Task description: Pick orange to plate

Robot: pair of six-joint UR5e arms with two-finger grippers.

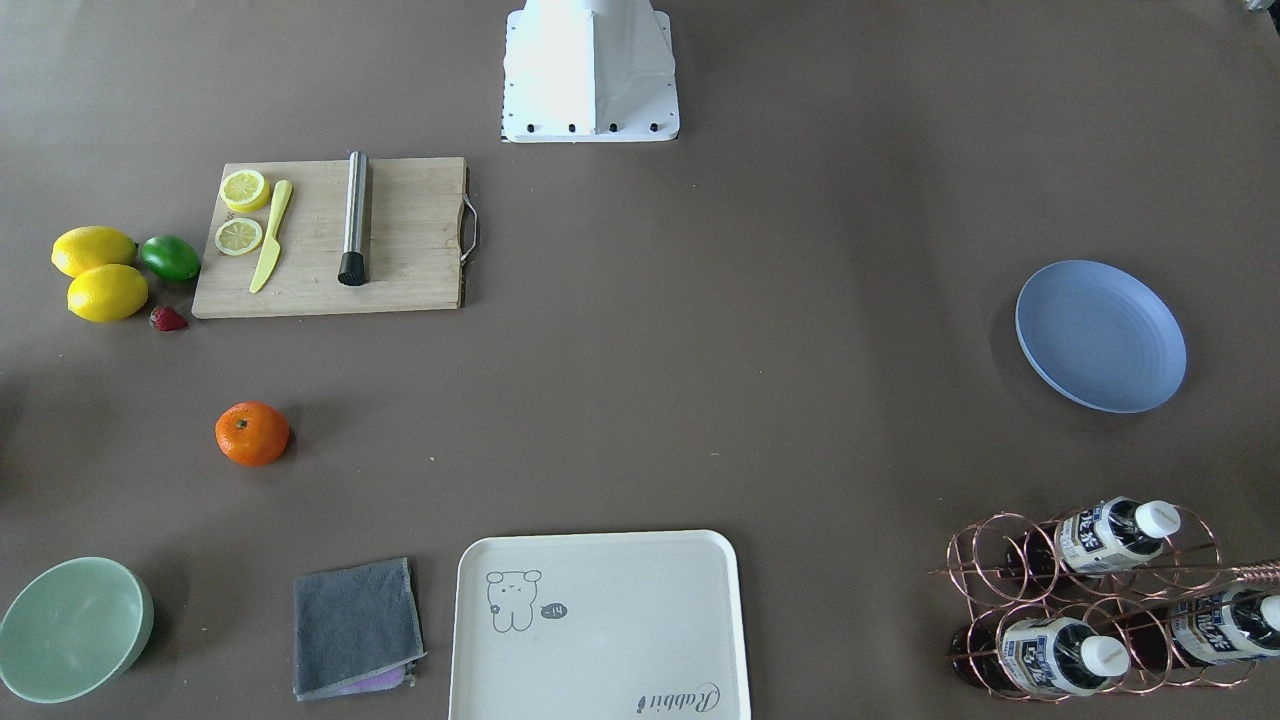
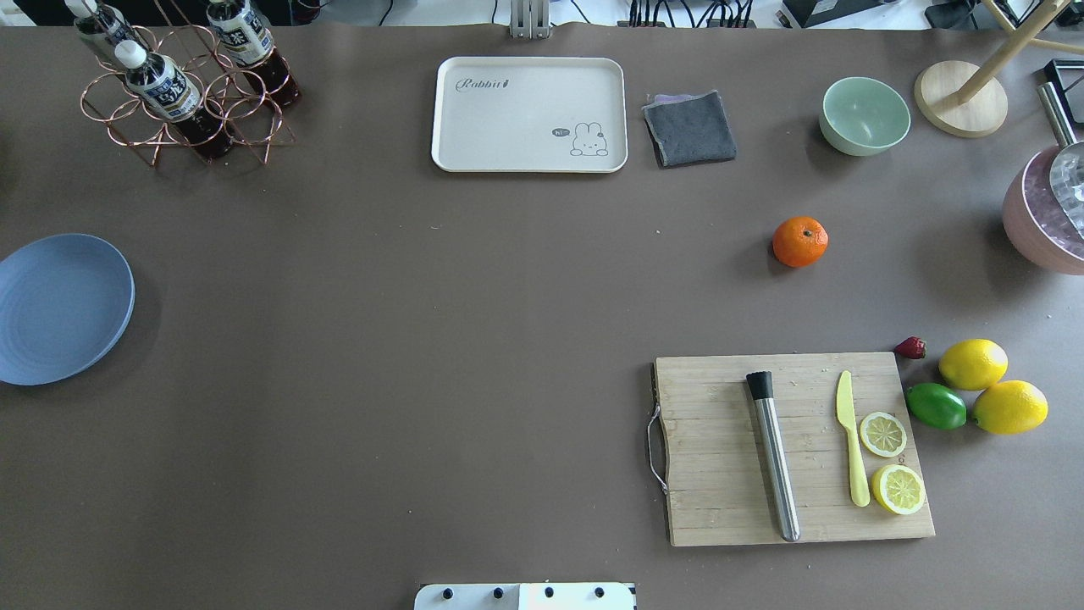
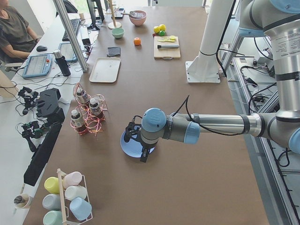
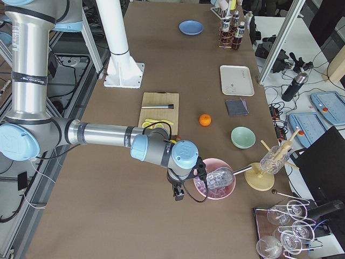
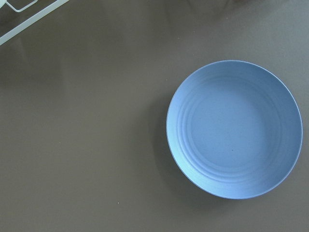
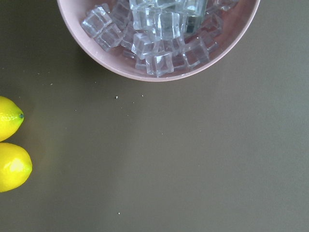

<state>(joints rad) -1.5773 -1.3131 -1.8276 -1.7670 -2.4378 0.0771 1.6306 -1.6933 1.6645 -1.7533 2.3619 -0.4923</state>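
Orange (image 2: 799, 241) was in neither gripper: it sat on the table (image 2: 423, 296), in the right half and nearer the far edge than the robot's edge, with its stem dimple turned up.

The right gripper (image 4: 178, 195) hung pointing down near the table's right end, just beside a pink bowl of ice cubes (image 6: 159, 38). It showed only in a side view, so how far its fingers were parted could not be told. The left gripper (image 3: 144, 157) hung over or just beside the plate (image 5: 234, 130), and its opening could not be told either. That plate lay in the table's left half with nothing on it, well apart from the fruit.

A mint-green bowl (image 2: 865, 115) stood toward the far edge from the orange and a cutting board (image 2: 796, 449) toward the robot's edge. Both were apart from it, so a descent from above looked unobstructed.

The fruit would probably be light and firm with a little give. Being round, it was likely to roll if nudged off-centre. The best hold seemed to be across its widest middle, fingers on opposite sides, with a gentle squeeze only.
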